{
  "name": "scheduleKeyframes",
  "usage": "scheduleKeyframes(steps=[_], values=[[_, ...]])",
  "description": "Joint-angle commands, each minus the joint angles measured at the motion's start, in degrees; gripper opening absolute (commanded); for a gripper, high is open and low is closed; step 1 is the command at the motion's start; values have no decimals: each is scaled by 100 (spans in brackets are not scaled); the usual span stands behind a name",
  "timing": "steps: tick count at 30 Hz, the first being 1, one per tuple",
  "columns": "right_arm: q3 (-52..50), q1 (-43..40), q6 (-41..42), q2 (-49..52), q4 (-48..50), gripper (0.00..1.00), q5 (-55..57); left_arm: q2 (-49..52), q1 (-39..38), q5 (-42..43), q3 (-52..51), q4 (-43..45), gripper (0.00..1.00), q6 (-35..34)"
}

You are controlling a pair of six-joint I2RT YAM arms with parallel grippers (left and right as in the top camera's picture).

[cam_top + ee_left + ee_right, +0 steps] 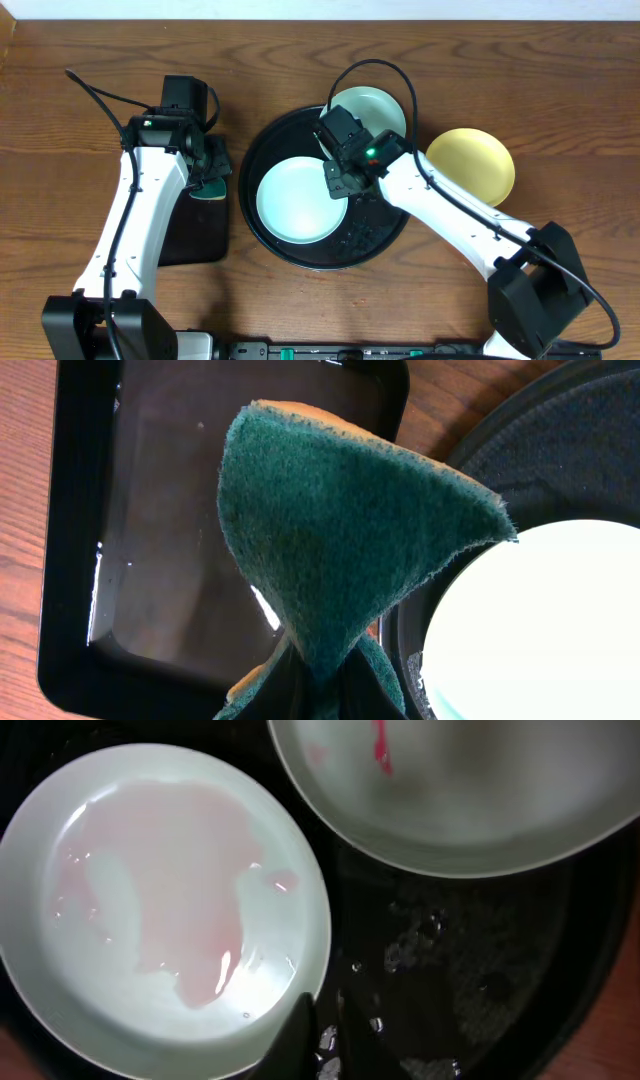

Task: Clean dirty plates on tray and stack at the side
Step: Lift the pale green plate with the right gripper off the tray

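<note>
Green scouring fibre fills the left wrist view: a folded green scouring sponge (340, 550) is pinched at its lower end by the left fingers (308, 698), which are mostly hidden beneath it. The sponge hangs over the far-right corner of a shallow rectangular black tray (150, 510) that holds a film of water.

Just to the right of the sponge, inside the raised rim of the large round black tray (262, 140), lies the light aqua round plastic plate (298, 200). It sits flat and face up, with a pinkish film of water spread over its middle. That short reach to the right is what the wiping turns on, I judge, and the left arm is the one placed for it.

The right fingers (300, 1040) sit at the same plate's right rim. Only one dark tip shows, so I cannot tell whether they are spread or gripping the edge.

Beyond them a second mint round plate (450, 800) carries a red smear and rests at the far side of the round tray, partly over its rim. It is close to the wet plate, and I cannot tell whether they touch.

The pale yellow round plate (472, 160) lies on the wooden bench (80, 60), just right of the round tray — seemingly the stacking side.
</note>
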Motion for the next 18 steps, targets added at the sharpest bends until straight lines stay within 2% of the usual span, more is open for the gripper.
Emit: scheduleKeyframes(steps=[1,6,13,18], values=[[-219,-245,297,72,42,17,-809,39,24,-72,11,-7,8,37],[-304,-286,323,442,26,26,-1152,39,24,-72,11,-7,7,125],[-304,-299,334,1091,184,26,-1556,39,24,-72,11,-7,7,127],[-302,-420,337,1193,221,25,-1722,39,24,-72,11,-7,7,125]])
